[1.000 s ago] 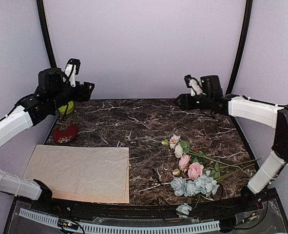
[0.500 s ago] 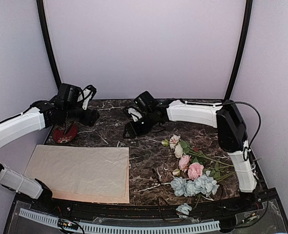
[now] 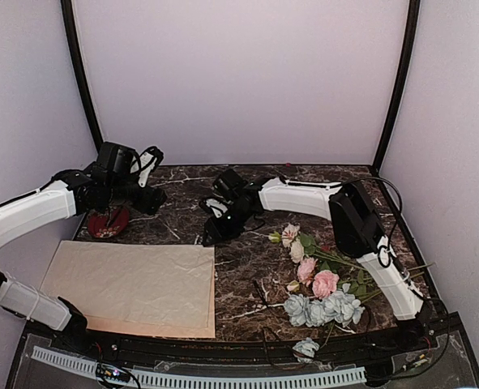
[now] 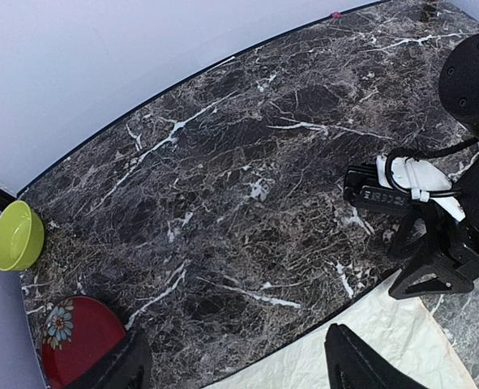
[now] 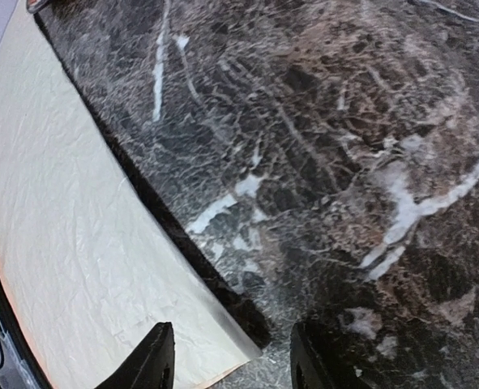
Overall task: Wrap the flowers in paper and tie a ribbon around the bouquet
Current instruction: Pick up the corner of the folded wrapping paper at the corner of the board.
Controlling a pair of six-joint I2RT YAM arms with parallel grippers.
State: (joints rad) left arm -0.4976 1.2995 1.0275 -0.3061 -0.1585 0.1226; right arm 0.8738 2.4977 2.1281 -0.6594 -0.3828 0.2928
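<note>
Now my right gripper (image 3: pixel 213 228) has swung across to the far corner of the paper (image 3: pixel 130 284), half open and holding nothing. My left gripper (image 3: pixel 147 198) hangs wide. The flowers (image 3: pixel 320 284) lie apart on the bench (image 3: pixel 247 190), so I think paper comes first.

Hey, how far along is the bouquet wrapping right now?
Done: nothing wrapped; the paper lies flat, the flowers loose to its right. In hand: nothing; the right gripper hovers open at the paper's far corner, the left gripper open. Left: loading, wrapping, tying.
</note>
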